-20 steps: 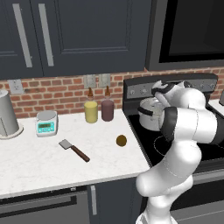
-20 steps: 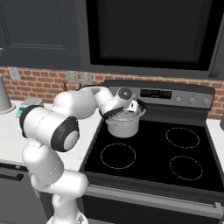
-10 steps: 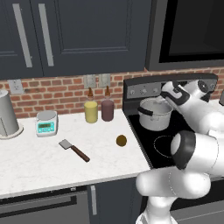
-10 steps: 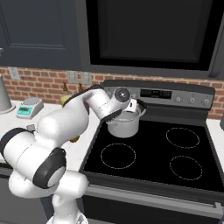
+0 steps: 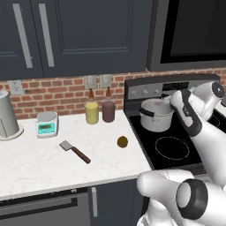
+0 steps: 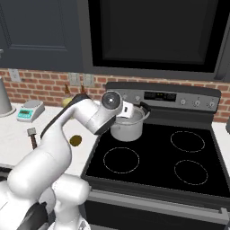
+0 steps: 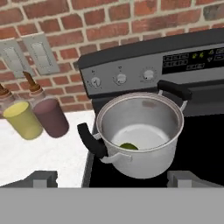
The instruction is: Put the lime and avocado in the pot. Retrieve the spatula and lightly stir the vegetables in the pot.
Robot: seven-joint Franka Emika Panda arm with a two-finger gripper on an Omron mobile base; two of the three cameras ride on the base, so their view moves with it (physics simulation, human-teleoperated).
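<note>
The gripper (image 6: 134, 109) is held in front of the pot (image 6: 126, 127), on the robot's side, and higher than it, with its jaws spread wide and nothing between them or touching them. In the hand view the two fingertips (image 7: 43, 178) are seen far apart at the bottom edge, either side of the pot (image 7: 139, 133). The pot stands on the rear left burner of the stove (image 5: 176, 145), its two black handles sticking out at about 8 and 1 o'clock in the hand view. Inside it the lime (image 7: 128, 146) is seen lying on the bottom against the near wall, partly hidden by the rim. The avocado (image 5: 122, 141) lies on the white counter (image 5: 35, 161), near the counter's right edge and close beside the stove. The spatula (image 5: 75, 151) lies flat at the avocado's 9 o'clock, apart from it, blade toward the wall and handle toward the front edge. At the brick wall a yellow bottle (image 5: 92, 111) and a dark red bottle (image 5: 108, 108) stand side by side; a small kitchen scale (image 5: 47, 123) and a tall grey canister (image 5: 6, 115) are set further left. Bare counter is left around the avocado and the spatula, and the three other burners are free.
</note>
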